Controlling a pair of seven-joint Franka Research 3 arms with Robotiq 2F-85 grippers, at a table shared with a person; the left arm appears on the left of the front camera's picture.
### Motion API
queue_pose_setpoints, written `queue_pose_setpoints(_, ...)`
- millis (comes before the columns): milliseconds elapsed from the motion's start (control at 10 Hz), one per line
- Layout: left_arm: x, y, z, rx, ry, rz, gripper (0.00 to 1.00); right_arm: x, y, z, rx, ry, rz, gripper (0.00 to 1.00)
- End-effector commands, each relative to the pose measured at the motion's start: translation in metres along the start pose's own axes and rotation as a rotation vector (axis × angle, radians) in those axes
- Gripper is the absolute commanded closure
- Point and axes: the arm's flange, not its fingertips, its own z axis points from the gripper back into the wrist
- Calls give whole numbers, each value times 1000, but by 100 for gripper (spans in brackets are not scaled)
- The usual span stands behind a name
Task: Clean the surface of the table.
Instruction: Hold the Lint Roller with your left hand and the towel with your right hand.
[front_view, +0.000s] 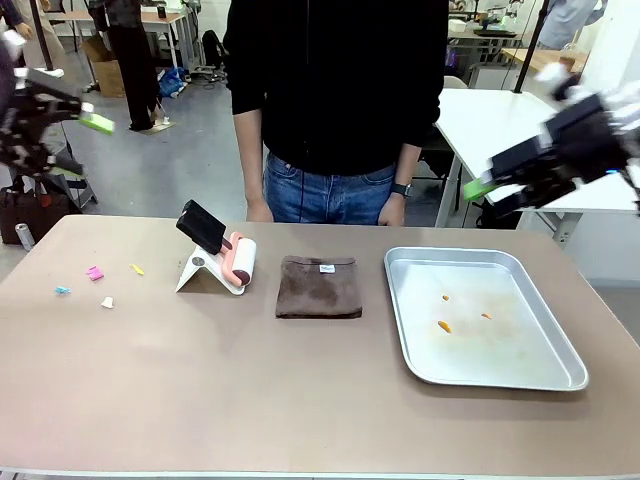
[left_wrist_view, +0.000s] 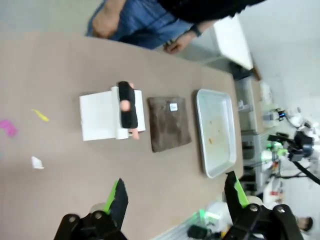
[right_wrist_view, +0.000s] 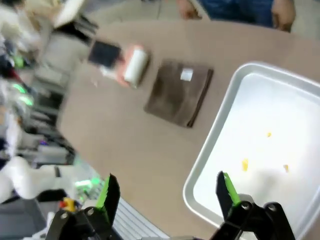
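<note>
The left tool (front_view: 72, 118) hangs high at the left end of the counter (front_view: 300, 390), jaws spread wide with nothing between them. Below it, a little toward the other arm, loose litter lies on the bare top: a blue scrap (front_view: 62, 290), a pink scrap (front_view: 95, 272), a white scrap (front_view: 107, 302) and a yellow scrap (front_view: 137, 269), close together but not touching. Further toward the right tool, a lint roller (front_view: 240, 262) rests on its white stand (front_view: 195, 272) with the black handle tilted up. A brown cloth (front_view: 318, 287) lies folded flat just beside it, roughly midway between the two tools. Under the right tool sits a metal tray (front_view: 487, 253) holding a few orange crumbs (front_view: 443, 326). The right tool (front_view: 490, 197) is raised above the tray's far side, jaws also wide and empty.

Judged from this, the cleaning reads as barely begun, if at all. No tool touches the roller or the cloth, and the scraps have not yet been picked up. Whether the crumbs in the tray came off the counter cannot be told. What seems left is to take up a cleaning aid, clear the scraps below the left tool and go over the top.

The counter itself spreads beneath and between both tools, the widest thing in view. Its top is smooth, matte and beige-brown with a thin pale edge, and apart from the scraps it shows no stain or wet patch
</note>
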Motion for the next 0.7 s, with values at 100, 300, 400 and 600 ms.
queue_pose_setpoints(100,22,-47,-52,271,98,-211,0,40,48,-72,-148,129,85,0)
queue_pose_setpoints(300,34,-61,-88,350,182,-180,0,51,72,-123,-234,107,51,0)
queue_pose_setpoints(400,38,-56,-103,353,222,-149,0,54,74,-146,-316,57,17,0)
queue_pose_setpoints(600,38,-39,-118,354,268,-132,0,52,66,-175,-345,24,-22,0)
